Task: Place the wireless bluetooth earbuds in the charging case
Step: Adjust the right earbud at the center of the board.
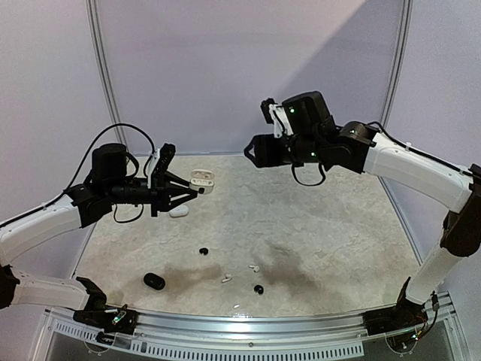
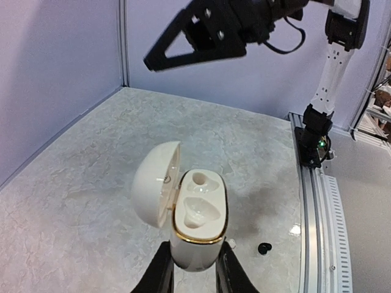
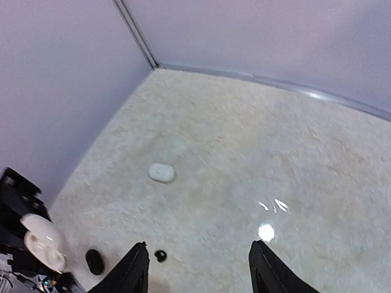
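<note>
Marbled table, lilac walls all round. We had the white earbuds (image 1: 254,268) lying loose near the middle of the table's near edge, with black earbuds (image 1: 258,289) mixed in right beside them. Up off the table, the white charging case (image 2: 198,226) sat lid-open with both sockets empty, clamped between the fingers of the left gripper (image 2: 195,268). The right gripper (image 3: 197,247) hung high over the far half of the table, jaws apart, nothing in them.

Our worries: those buds were tiny and smooth, so a pinch slightly off-centre could've flicked one off the near edge. Grabbing a black one by mistake looked easy too, and we doubt it'd seat. And pushing a bud into a case held in mid-air could've twisted it in the grip, or knocked the lid shut.
</note>
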You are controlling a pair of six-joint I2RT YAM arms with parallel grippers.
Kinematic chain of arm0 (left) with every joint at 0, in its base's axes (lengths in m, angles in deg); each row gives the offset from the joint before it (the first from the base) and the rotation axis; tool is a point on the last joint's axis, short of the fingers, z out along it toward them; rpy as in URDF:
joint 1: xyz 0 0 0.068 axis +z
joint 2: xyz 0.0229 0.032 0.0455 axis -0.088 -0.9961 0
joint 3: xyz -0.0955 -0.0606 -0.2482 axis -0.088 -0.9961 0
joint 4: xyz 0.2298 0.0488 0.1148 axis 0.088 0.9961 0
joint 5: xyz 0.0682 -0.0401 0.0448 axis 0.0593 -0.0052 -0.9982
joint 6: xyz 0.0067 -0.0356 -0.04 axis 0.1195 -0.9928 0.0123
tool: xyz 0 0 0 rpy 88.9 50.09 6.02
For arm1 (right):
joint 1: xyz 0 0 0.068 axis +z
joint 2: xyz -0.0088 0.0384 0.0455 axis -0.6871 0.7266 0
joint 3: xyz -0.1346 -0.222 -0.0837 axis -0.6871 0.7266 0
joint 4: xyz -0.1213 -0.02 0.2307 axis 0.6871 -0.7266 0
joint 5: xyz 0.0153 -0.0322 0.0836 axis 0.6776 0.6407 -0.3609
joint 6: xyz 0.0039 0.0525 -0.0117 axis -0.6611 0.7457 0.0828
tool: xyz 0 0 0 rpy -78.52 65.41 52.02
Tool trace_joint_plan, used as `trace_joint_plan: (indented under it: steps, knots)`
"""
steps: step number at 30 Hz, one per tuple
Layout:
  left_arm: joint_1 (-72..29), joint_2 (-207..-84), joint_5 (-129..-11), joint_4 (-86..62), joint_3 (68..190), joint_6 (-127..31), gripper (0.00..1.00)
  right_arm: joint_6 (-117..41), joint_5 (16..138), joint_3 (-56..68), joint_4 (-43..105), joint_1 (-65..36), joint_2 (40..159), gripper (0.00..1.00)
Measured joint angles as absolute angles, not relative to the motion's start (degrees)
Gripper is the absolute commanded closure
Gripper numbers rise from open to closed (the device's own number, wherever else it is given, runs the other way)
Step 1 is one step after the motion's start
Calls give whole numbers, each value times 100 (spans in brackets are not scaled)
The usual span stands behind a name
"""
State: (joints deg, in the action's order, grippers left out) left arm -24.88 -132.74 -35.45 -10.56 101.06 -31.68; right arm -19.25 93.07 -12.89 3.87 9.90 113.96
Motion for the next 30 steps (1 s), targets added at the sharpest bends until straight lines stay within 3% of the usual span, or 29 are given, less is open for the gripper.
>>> trace_joint_plan:
  steps: [7,11,16,30]
  knots:
    - [-2490,-12966,-3917,-1449,9730,-3350,100,-430,9729,-430,-763,1130,11597,47]
    - [-2508,-12762,-4059,-1571,9542,-3365,100,-60,9713,-727,-1495,1480,12423,40]
    - [-2587,-12590,-4164,-1757,9321,-3376,100,-10,9549,-1418,-2149,1893,13437,39]
    - [-2772,-12509,-4267,-1904,9207,-3358,100,-390,8944,-1035,-2042,2260,13857,50]
